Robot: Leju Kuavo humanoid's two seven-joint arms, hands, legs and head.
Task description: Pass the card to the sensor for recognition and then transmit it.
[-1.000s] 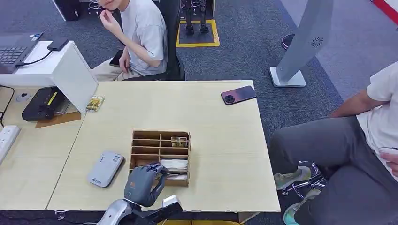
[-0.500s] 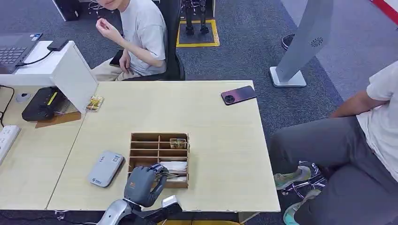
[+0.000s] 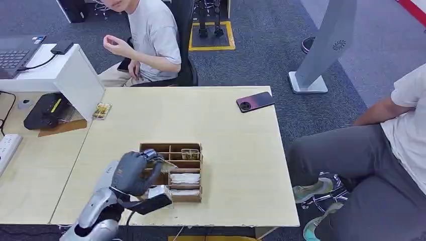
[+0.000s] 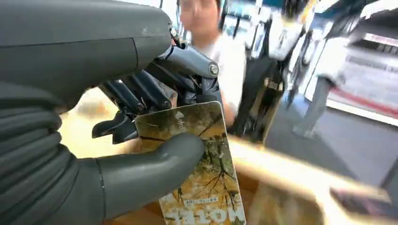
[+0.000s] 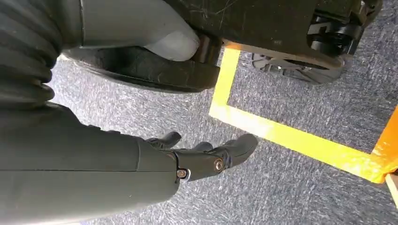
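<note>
Pinching a card [image 4: 197, 173] between thumb and fingers, the left hand [image 3: 131, 171] holds it above the wooden box's [image 3: 193, 196] left side. The right hand [image 5: 206, 152] hangs over grey carpet [image 5: 300, 187], fingers apart, holding nothing.

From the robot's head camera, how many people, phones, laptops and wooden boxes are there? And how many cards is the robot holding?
people: 2
phone: 1
laptop: 1
wooden box: 1
card held in the left hand: 1
Total: 6
</note>
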